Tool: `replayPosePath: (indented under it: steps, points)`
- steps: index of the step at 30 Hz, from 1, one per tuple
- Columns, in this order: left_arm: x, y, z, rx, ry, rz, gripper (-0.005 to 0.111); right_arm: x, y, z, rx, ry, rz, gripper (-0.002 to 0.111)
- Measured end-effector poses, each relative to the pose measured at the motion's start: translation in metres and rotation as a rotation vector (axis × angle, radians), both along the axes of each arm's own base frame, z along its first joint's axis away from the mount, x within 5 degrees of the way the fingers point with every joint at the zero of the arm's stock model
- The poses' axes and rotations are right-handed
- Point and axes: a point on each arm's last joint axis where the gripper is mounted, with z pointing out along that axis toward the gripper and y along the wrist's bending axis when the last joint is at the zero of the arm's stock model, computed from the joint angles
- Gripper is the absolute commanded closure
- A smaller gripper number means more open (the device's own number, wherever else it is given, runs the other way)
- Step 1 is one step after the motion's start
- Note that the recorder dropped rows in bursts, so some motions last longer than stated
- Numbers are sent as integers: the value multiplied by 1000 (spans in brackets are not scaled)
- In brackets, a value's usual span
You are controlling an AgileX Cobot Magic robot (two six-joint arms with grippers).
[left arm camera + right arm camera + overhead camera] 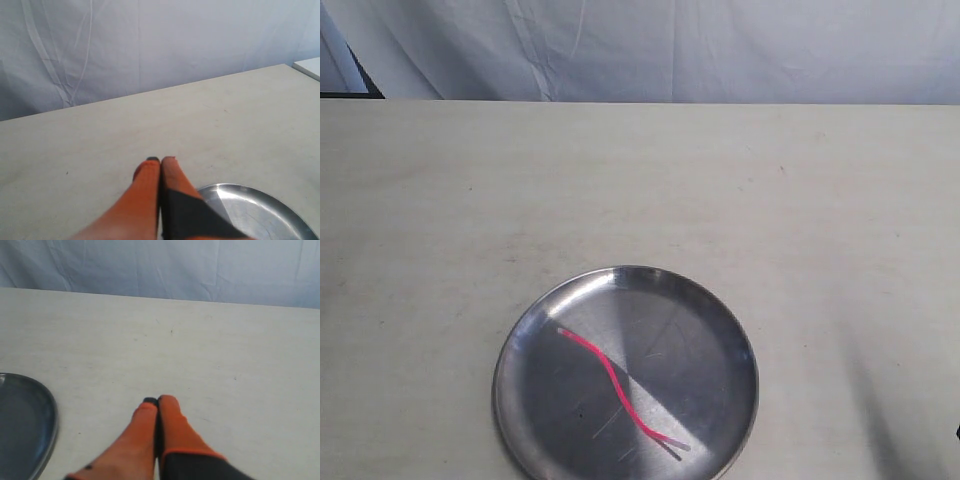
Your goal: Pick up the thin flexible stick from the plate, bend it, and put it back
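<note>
A thin bright pink stick [611,381] lies in a gentle S-curve across the silver metal plate [720,320] near the table's front edge. Its whitish tip [675,441] points toward the plate's front right rim. Neither gripper appears in the exterior view. In the left wrist view, my left gripper [160,161] has its orange fingers pressed together with nothing between them, and the plate's rim [260,197] lies just beside it. In the right wrist view, my right gripper [157,401] is likewise shut and empty, with the plate's edge [47,410] off to one side.
The pale wooden table [640,190] stretches back to a white cloth backdrop [650,45]. A dark corner [355,80] shows at the far left behind the table. A white object's corner [310,66] sits at the table's far edge in the left wrist view.
</note>
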Motion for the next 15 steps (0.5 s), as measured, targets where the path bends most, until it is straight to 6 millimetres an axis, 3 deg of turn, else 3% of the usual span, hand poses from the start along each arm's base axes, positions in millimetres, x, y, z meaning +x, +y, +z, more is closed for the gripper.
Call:
replayPosePath:
  steps: [8, 15]
  points:
    - [2, 3, -2, 44, -24, 25, 107, 0, 0, 0, 0, -4, 0, 108]
    - [-8, 15, -31, 40, -15, 162, 107, 0, 0, 0, 0, -4, 0, 108]
